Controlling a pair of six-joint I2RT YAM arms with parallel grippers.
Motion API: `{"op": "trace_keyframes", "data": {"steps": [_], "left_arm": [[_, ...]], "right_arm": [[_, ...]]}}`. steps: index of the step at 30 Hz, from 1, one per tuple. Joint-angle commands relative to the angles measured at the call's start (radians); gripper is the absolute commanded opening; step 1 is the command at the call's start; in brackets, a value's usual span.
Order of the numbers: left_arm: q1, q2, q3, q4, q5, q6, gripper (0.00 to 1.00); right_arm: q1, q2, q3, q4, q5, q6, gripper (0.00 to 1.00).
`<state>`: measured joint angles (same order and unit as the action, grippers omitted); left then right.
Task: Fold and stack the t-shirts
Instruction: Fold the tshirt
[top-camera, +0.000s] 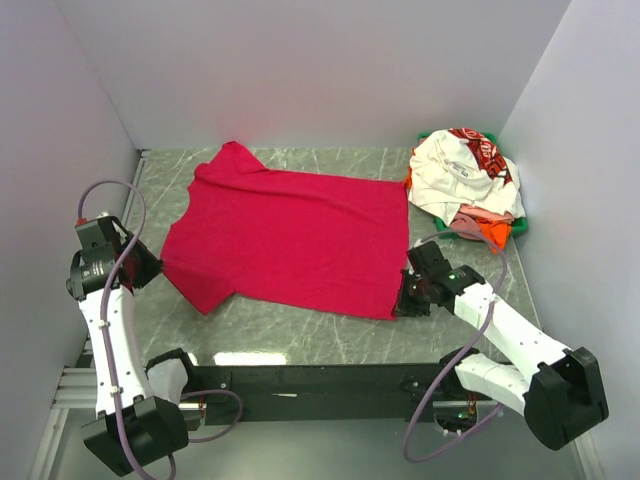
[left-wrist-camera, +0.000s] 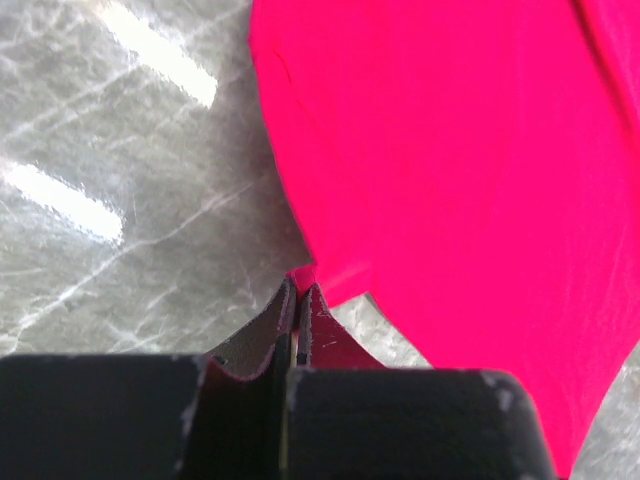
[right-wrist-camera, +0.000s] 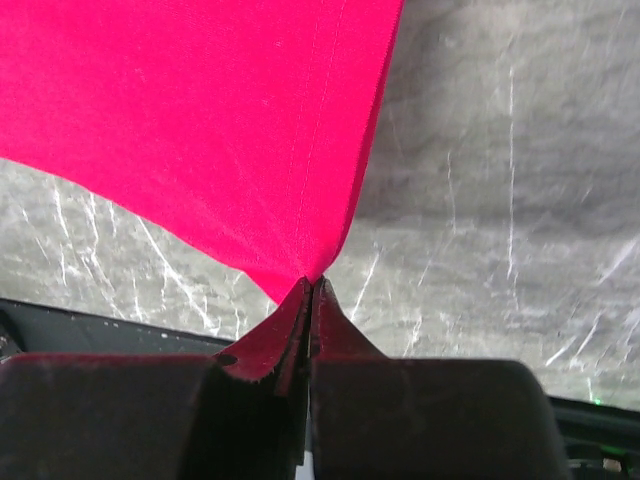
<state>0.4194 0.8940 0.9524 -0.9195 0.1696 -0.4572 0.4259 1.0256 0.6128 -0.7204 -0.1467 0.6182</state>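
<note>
At the near right of the table, the right gripper (top-camera: 405, 300) has its fingers pressed together on the near hem corner of the crimson t-shirt (top-camera: 290, 235). From its wrist camera, the red cloth (right-wrist-camera: 200, 110) narrows to a point that vanishes between the closed fingertips of the right gripper (right-wrist-camera: 310, 285), with grey marbled table (right-wrist-camera: 500, 150) behind it.

Over by the left edge, the left gripper (top-camera: 152, 266) is likewise clamped on the shirt, at the side where the neck and sleeves lie. Its own view shows the left gripper (left-wrist-camera: 297, 292) pinching only a small tip of the red fabric (left-wrist-camera: 450, 150), and the table (left-wrist-camera: 120, 250) gleams with two bright reflections beside it.

Between the two grippers, the crimson t-shirt lies spread across the middle of the table (top-camera: 300, 335), sleeves toward the left edge and hem toward the right, mostly flat with a few soft wrinkles.

Farther out, in the far right corner, the other t-shirts sit in a heap. A white t-shirt (top-camera: 455, 175) with red-and-black print lies on top, with pink cloth (top-camera: 466, 217) and orange cloth (top-camera: 490, 233) poking out at the near side. A green edge (top-camera: 520, 228) shows beneath the heap; I cannot tell whether that is cloth. The heap just meets the crimson shirt's far hem corner.
</note>
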Motion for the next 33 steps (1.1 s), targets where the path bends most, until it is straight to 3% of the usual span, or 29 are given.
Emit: {"op": "trace_keyframes", "data": {"steps": [1,9,16,24,33], "left_arm": [[-0.002,-0.001,0.042,-0.032,0.044,0.026,0.01],[-0.002,-0.021,-0.032,-0.019,0.136,-0.021,0.01],[-0.001,-0.018,-0.092,0.157,0.235,-0.156,0.01],[-0.01,0.14,-0.055,0.312,0.295,-0.17,0.01],[-0.106,0.328,0.029,0.442,0.303,-0.201,0.01]], "right_arm": [[0.02,-0.022,0.004,-0.068,0.004,0.032,0.0],[0.033,-0.016,0.027,-0.113,-0.005,0.035,0.0],[0.031,0.034,0.056,-0.077,-0.004,0.04,0.0],[0.005,0.154,0.145,-0.024,0.029,0.034,0.0],[-0.108,0.297,0.245,-0.004,-0.01,-0.032,0.0]]}}
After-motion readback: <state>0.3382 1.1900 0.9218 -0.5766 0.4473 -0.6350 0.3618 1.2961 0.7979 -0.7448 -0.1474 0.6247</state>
